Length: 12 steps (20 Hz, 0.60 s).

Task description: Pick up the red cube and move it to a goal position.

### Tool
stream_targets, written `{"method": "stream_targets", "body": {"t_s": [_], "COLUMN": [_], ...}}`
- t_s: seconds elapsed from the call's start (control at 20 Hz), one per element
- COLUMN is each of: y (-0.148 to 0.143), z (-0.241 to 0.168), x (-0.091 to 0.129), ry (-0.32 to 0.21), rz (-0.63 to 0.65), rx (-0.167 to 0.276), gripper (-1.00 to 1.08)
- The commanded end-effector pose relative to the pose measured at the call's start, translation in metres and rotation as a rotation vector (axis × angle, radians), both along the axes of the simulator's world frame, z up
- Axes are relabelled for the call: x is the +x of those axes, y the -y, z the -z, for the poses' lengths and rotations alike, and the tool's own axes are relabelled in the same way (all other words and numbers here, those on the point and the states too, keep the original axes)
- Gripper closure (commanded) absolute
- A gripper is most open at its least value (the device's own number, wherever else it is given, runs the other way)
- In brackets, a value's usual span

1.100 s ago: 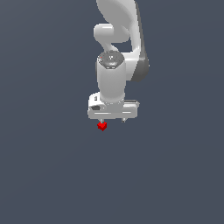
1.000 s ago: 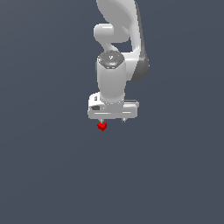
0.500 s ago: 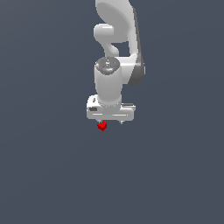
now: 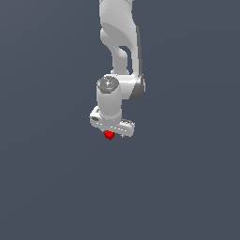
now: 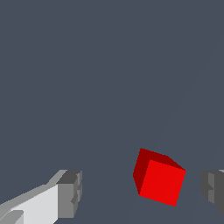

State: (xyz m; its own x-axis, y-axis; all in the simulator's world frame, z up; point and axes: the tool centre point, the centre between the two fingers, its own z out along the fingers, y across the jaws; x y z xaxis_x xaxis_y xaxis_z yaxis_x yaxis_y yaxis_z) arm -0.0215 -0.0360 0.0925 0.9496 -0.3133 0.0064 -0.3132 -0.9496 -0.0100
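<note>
Red cube (image 5: pixel 159 181), likely light, rigid and smooth, sits untouched between the spread tool (image 5: pixel 142 192) fingers; pinch its opposite flat faces squarely.

Both renders are sharp and evenly lit, free of blur, glare or edge distortion. Light falls from above: the arm (image 4: pixel 112 101) shades darker underneath, and the red cube (image 5: pixel 158 177) shows one darker face.

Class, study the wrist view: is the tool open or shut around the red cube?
Open. In the wrist view the tool has its fingers spread wide, with grey gaps on both sides of the red cube; neither finger touches it.
</note>
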Motion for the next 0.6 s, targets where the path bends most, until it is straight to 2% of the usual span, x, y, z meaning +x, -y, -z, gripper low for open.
{"method": "stream_targets", "body": {"t_s": [0.0,0.3,0.55], "y": [0.008,0.019,0.023], "z": [0.019,0.053,0.069], "x": [-0.009,-0.028,-0.037], "ry": [-0.002,-0.007,-0.01], "rz": [0.077,0.216,0.283], "rx": [-0.003,-0.007,-0.008], "gripper": [-0.92,-0.92,-0.92]}}
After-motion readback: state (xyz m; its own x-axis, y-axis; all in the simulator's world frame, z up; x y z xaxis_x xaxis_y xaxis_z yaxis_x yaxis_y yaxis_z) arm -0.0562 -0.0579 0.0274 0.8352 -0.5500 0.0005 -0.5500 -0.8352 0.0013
